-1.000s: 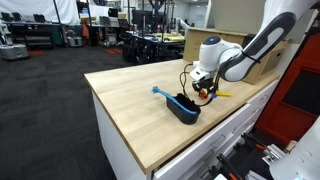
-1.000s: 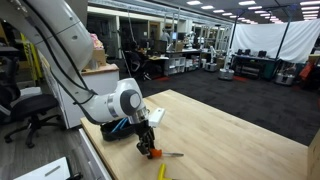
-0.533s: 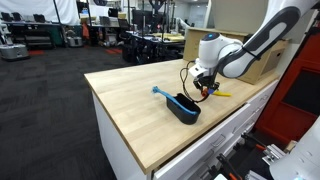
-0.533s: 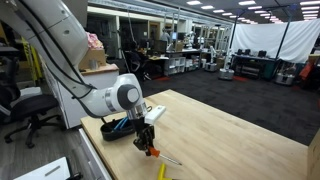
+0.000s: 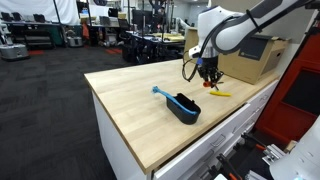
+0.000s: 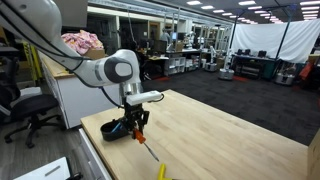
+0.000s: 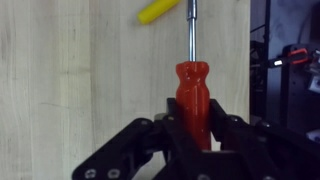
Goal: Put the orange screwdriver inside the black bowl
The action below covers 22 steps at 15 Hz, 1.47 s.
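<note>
Two-finger tool [image 7: 196, 132] is clamped around the handle of the orange screwdriver [image 7: 193, 92], shaft pointing down. Screwdriver hangs clear above the desk [image 5: 130, 90], near the black bowl [image 5: 184, 106] but off to its side. On the desk, a yellow handle [image 7: 160, 10] lies by the shaft tip.

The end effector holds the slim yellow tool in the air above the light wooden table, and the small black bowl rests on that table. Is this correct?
No. The wrist view shows the end effector gripping the stubby orange-red screwdriver; the slim yellow tool lies on the light wooden table. The small black bowl rests there.
</note>
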Each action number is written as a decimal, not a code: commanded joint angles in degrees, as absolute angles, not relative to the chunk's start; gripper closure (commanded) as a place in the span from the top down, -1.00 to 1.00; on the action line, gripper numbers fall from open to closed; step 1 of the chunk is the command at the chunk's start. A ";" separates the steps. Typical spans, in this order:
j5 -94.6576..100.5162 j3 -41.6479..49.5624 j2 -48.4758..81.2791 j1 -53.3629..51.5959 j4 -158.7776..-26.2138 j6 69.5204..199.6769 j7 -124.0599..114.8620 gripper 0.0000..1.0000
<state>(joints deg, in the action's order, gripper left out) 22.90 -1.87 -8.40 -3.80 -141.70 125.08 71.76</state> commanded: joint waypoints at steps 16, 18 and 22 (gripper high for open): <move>5.13 -6.21 -0.63 -7.59 -121.49 101.12 42.84 -0.33; 5.13 -6.21 -0.65 -7.59 -121.49 101.12 42.84 -0.83; -0.74 -6.64 1.49 -7.95 -120.13 101.23 30.66 -0.83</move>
